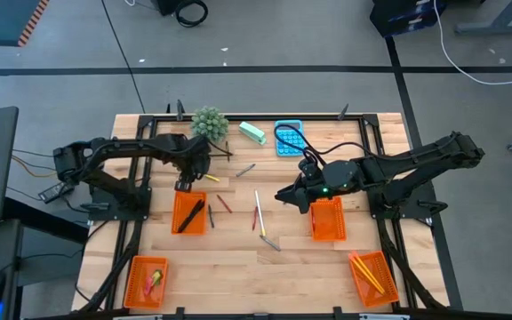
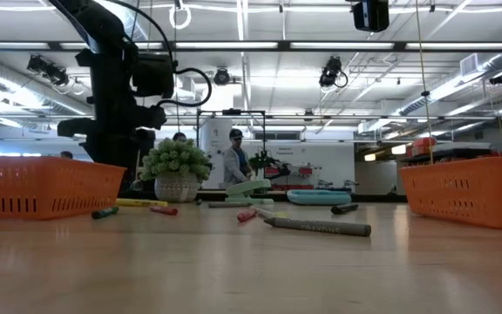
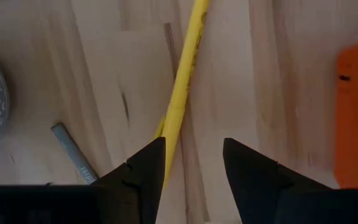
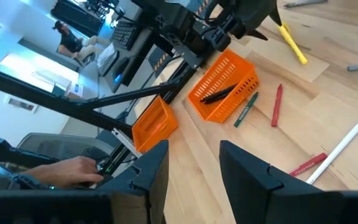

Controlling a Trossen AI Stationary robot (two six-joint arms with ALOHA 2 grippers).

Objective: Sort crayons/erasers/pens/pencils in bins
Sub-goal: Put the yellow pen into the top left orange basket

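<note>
My left gripper (image 1: 185,184) hangs open, pointing down, just beyond the far rim of an orange bin (image 1: 189,213) that holds black pens (image 1: 191,216). In the left wrist view a long yellow pen (image 3: 184,87) lies flat on the wood and runs in between the fingers of that gripper (image 3: 194,168), close along one fingertip (image 3: 149,163); whether it touches, I cannot tell. My right gripper (image 1: 284,197) is held open in the air beside another orange bin (image 1: 327,219), with nothing between its fingers (image 4: 194,168).
Loose sticks lie mid-table: a red crayon (image 1: 225,204), a green one (image 1: 210,216), a white stick (image 1: 258,209), a grey crayon (image 1: 270,241) and a grey pen (image 1: 245,169). Two more bins (image 1: 147,281) (image 1: 372,277) sit near the front edge. A plant (image 1: 209,122), a mint block (image 1: 252,133) and a blue calculator (image 1: 289,138) stand at the back.
</note>
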